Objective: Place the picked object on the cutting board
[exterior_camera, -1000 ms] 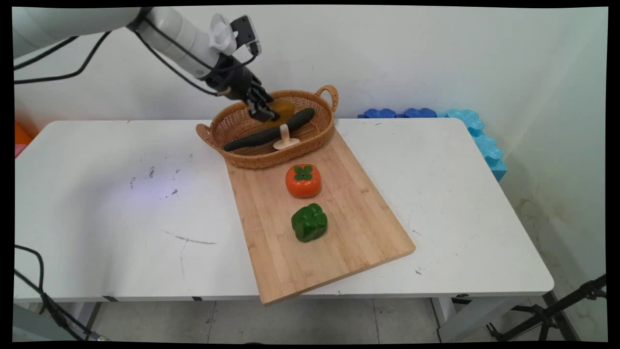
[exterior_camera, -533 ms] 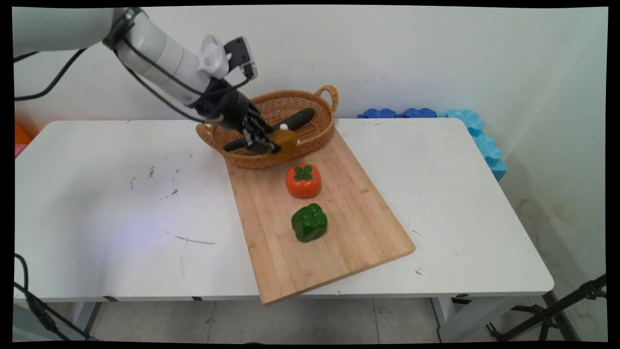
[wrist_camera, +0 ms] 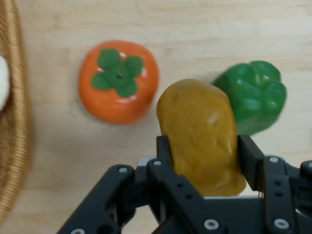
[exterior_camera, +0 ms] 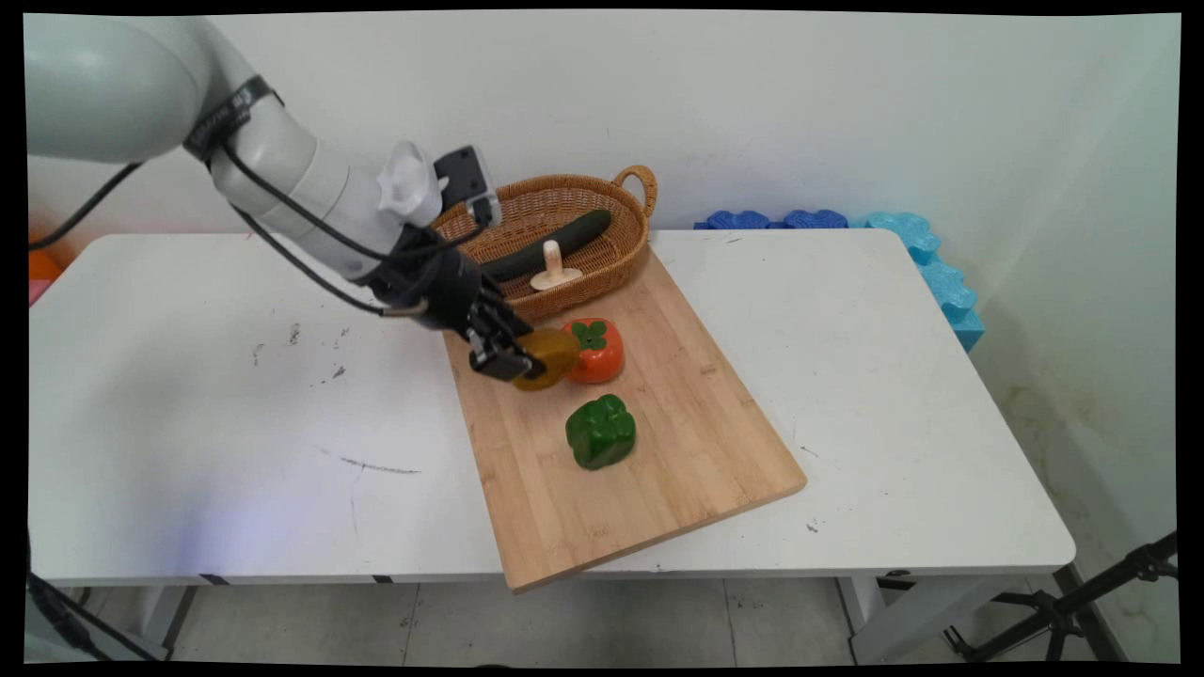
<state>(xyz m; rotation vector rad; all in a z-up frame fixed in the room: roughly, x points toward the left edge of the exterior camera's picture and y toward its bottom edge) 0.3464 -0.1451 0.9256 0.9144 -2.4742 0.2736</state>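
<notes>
One potato [wrist_camera: 202, 134] pinched in the gripper [exterior_camera: 503, 355], held over the cutting board [exterior_camera: 677, 451] beside the persimmon [exterior_camera: 599, 350] – not set down. Pepper [exterior_camera: 601, 432] on board – cucumber [exterior_camera: 550, 244], mushroom [exterior_camera: 553, 268] in basket [exterior_camera: 616, 249].

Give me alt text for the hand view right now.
The gripper is shut on a brownish-yellow potato, held above a wooden cutting board. An orange persimmon lies left, a green bell pepper right, a wicker basket at the left edge.
</notes>
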